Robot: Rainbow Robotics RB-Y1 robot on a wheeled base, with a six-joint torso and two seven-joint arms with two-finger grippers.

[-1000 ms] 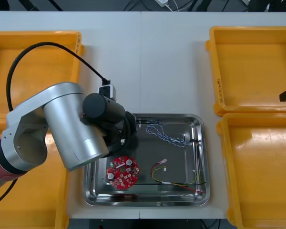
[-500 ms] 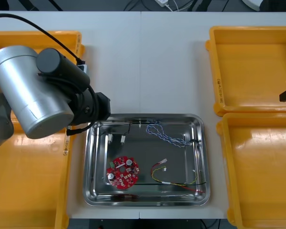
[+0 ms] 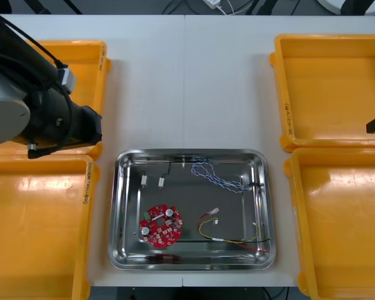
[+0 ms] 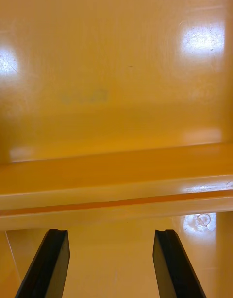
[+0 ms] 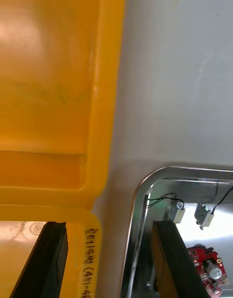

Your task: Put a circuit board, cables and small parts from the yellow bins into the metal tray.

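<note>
The metal tray [image 3: 194,203] lies at the middle of the table [image 3: 187,81] and holds the circuit board [image 3: 161,225], cables [image 3: 222,179] and two small metal parts [image 3: 153,182]. It is to the right of the left claw [image 5: 107,225], which hangs over the left yellow bins [image 3: 37,219] with its fingers apart and empty. This claw is nearer to the tray than the right claw [image 4: 110,232], which is also spread and empty.

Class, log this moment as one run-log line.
left pincer open, between left bin and tray | right pincer open, over right bin | tray holds: board, blue-white cable, red-yellow cable, small parts

Silver left arm [image 3: 3,112], black wrist [image 3: 62,122] — thin black cable [image 3: 34,45]
</note>
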